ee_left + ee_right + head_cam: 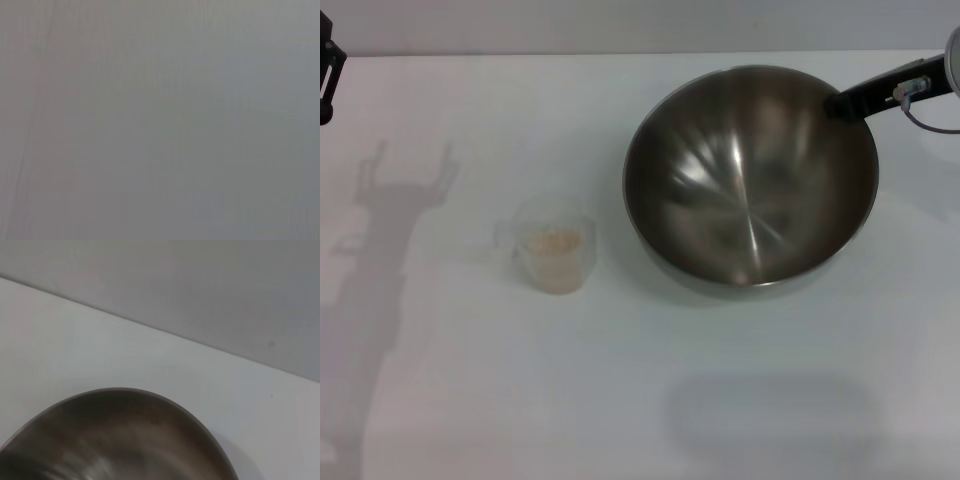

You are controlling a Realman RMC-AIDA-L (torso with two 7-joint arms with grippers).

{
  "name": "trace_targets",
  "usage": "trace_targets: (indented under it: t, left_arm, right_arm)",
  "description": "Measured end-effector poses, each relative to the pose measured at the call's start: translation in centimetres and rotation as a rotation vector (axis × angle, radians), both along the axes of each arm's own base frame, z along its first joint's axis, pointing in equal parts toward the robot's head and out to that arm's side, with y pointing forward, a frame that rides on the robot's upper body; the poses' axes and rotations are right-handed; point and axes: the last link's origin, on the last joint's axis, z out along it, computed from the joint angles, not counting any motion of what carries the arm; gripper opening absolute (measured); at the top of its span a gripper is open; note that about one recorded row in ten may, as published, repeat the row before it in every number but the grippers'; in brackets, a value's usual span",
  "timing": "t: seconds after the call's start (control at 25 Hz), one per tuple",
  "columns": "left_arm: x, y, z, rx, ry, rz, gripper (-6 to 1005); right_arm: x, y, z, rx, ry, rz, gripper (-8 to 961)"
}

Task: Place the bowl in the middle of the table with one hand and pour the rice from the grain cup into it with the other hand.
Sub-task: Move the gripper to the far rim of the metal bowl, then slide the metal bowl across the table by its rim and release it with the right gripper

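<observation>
I see the right gripper (842, 102) clamping the far rim of the big shiny steel bowl (750, 180), right of the small clear rice-filled grain cup (553, 256); a thin rim grip could slip.

The bowl (750, 180) is stainless steel, its inside brushed and shiny, catching streaks of light that fan out from the centre; the right wrist view shows the same dull-gleaming metal (120, 440). The grain cup (553, 245) is clear, thin plastic. The rice (558, 241) looks matt and granular. The table (470, 400) is smooth, plain white, faintly glossy.
</observation>
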Motion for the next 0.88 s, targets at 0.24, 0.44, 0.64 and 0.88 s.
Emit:
trace_targets:
  t: [0.24, 0.44, 0.64, 0.88]
  left_arm:
    - [0.0, 0.1, 0.1, 0.004, 0.0, 0.002, 842]
    - [-0.1, 0.1, 0.2, 0.007, 0.003, 0.007, 841]
    - [-0.1, 0.1, 0.2, 0.01, 0.003, 0.004, 839]
    - [-0.1, 0.1, 0.3, 0.012, 0.004, 0.004, 837]
  right_arm:
    - [-0.2, 0.2, 0.0, 0.01, 0.012, 0.023, 21]
    - [-0.7, 0.0, 0.1, 0.006, 0.081, 0.053, 23]
    - [-0.8, -0.1, -0.3, -0.01, 0.107, 0.061, 24]
    - [0.4, -0.7, -1.5, -0.06, 0.141, 0.027, 26]
